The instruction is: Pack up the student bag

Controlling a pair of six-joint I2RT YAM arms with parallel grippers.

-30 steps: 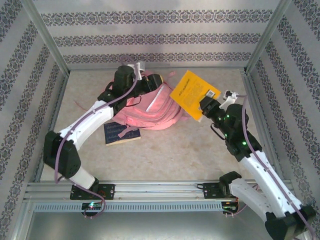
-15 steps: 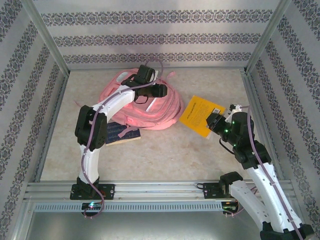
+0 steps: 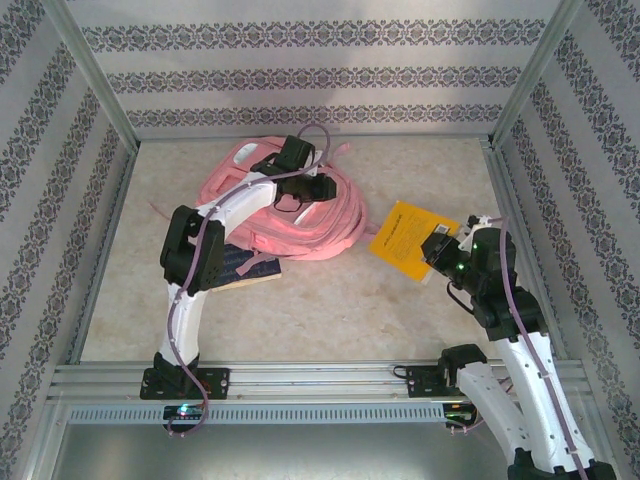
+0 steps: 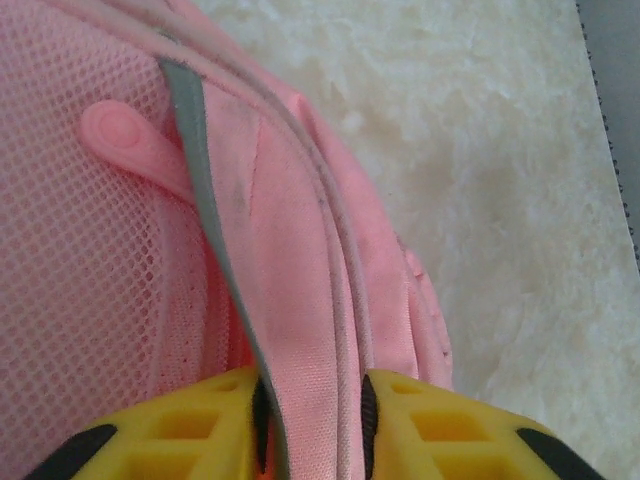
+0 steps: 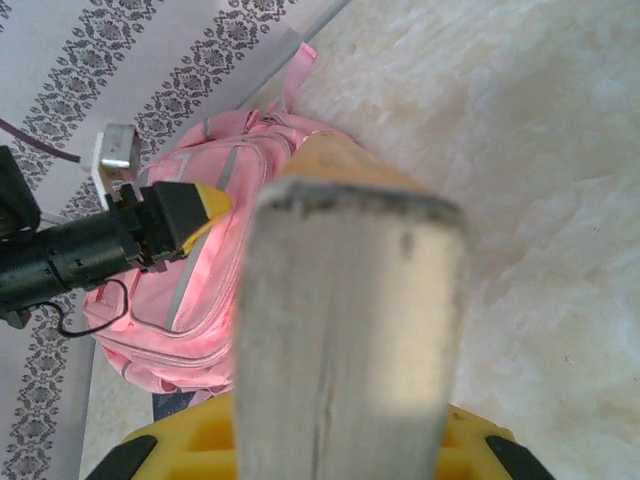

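The large pink fabric backpack (image 3: 338, 226) — soft, with mesh and grey piping — lies on the pale marbled table (image 3: 330, 300), at the far side. The left gripper (image 3: 325, 187) pinches its seam fold; the right gripper (image 3: 436, 250) clamps a flat yellow book (image 3: 403, 235).

Top view looking down, wrist views close, all sharing student bag (image 3: 332, 226)

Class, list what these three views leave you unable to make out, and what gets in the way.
Top view: dark blue book, part hidden by the left arm; writing too small.
Top view: yellow book's print too small.
Left wrist view: student bag cut off by the edges around the left claw.
Right wrist view: yellow book's blurred edge hides the right claw's inner faces.
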